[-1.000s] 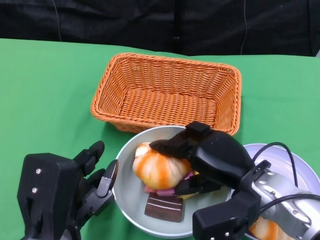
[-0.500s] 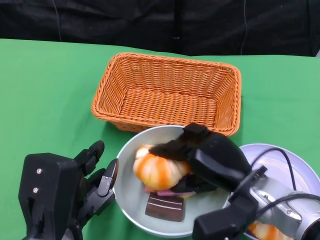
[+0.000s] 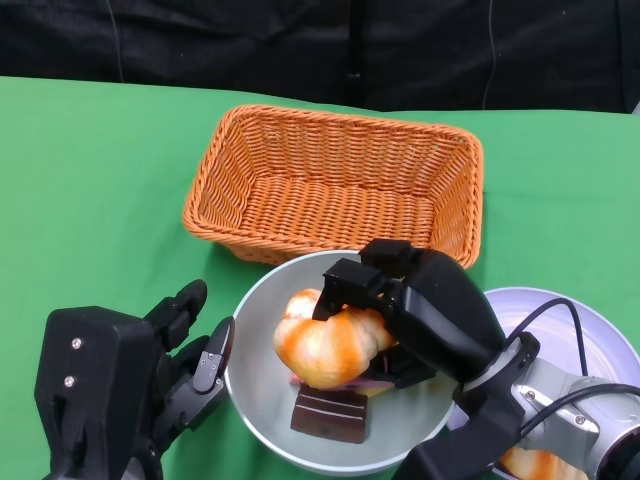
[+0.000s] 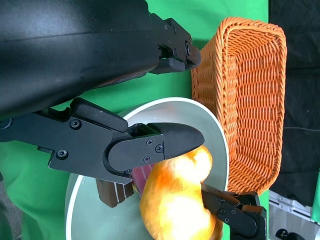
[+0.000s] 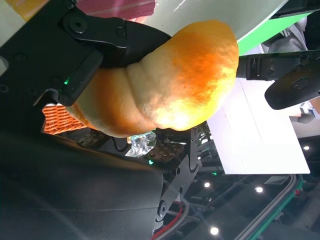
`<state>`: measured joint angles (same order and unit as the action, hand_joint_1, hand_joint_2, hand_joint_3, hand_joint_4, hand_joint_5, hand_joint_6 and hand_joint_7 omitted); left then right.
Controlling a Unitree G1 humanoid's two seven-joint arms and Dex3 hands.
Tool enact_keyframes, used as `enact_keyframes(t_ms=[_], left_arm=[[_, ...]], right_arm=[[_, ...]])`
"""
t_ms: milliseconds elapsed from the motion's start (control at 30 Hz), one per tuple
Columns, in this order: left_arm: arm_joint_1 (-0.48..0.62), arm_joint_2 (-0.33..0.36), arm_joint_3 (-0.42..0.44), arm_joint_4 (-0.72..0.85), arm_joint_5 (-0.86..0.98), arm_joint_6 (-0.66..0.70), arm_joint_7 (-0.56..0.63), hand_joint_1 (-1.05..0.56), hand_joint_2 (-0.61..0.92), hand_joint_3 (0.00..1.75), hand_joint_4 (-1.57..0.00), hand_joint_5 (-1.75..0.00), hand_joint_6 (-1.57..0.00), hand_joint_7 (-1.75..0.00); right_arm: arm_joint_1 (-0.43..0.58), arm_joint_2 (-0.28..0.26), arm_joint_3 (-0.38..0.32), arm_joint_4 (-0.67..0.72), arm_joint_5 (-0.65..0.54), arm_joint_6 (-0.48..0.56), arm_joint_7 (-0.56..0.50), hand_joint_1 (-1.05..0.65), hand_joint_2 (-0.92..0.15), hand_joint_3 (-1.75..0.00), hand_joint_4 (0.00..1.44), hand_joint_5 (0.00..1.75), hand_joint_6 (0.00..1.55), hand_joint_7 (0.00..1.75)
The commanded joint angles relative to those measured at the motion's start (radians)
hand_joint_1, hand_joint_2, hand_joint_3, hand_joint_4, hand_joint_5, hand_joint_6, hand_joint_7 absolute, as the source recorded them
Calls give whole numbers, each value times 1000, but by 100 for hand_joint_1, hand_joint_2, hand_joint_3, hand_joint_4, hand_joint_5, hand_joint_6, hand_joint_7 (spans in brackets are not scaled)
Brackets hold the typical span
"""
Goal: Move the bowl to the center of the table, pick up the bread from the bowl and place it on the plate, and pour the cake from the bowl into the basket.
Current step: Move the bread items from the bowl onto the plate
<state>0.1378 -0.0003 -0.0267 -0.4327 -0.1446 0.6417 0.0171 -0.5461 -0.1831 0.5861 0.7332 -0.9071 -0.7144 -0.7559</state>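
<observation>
Your right hand (image 3: 400,315) grips the bread (image 3: 335,345) just above the bowl (image 3: 255,400).

The bowl sits just in front of the basket (image 3: 335,185), with a brown cake slice (image 3: 330,415) inside. Your left hand (image 3: 190,365) rests at the bowl's left rim, fingers spread, holding nothing. The plate (image 3: 590,340) lies right of the bowl.

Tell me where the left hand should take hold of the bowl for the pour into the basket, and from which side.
Probably the bowl's rim on its left side, where the left hand already sits with fingers spread. That stretch of thin rim is bare; the cake lies further in and the right hand, holding the bread, occupies the other side. The basket lies just beyond the bowl.
</observation>
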Motion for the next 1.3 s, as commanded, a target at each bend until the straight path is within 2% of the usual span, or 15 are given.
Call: enact_keyframes(t_ms=[33,167,200,300,500,567,633,767,833,900,1300], left_arm=[[1,14,7,7,10,-13,-6,-64,92,60,-5,-38,-22,-1],[1,14,6,7,10,-14,-6,-64,92,60,-5,-38,-22,-1],[1,12,8,11,5,-19,-10,-64,92,60,-6,-38,-22,-1],[0,14,9,17,0,-25,-18,-63,92,60,-7,-38,-22,-1],[0,14,10,19,1,-27,-21,-63,92,59,-7,-38,-23,-1],[-3,17,12,22,0,-28,-26,-63,92,59,-7,-38,-23,-1],[-4,18,13,23,-1,-29,-28,-63,92,59,-7,-38,-23,-1],[-4,19,13,24,-2,-29,-28,-63,92,59,-7,-38,-23,-1],[-9,23,14,32,-2,-29,-31,-64,92,60,-6,-38,-22,0],[-12,24,15,36,-2,-30,-32,-64,92,60,-6,-37,-22,0],[-13,25,15,37,-3,-30,-33,-64,92,60,-6,-37,-22,0]], right_arm=[[-1,-10,-13,-11,17,-6,-6,-19,-34,-132,101,175,75,175],[-1,-10,-13,-11,17,-6,-6,-19,-34,-133,101,175,75,175],[20,-21,-32,-73,35,-32,-13,-19,-33,-133,101,175,75,175],[99,-49,-110,-273,148,-81,51,-25,-29,-157,102,175,78,175],[138,-39,-152,-335,175,-74,130,-26,-27,-161,103,175,78,175],[185,-56,-192,-432,312,-62,245,-23,-18,-169,102,175,80,172],[214,-59,-219,-489,384,-50,323,-22,-13,-173,102,175,81,170],[236,-41,-249,-521,406,-38,392,-22,-12,-175,102,175,81,170],[278,-77,-294,-603,506,-29,467,-17,-11,-175,102,175,85,164],[302,-85,-323,-649,557,-19,521,-14,-11,-175,103,175,87,160],[325,-35,-381,-676,570,-12,621,-13,-11,-175,103,175,89,158]])
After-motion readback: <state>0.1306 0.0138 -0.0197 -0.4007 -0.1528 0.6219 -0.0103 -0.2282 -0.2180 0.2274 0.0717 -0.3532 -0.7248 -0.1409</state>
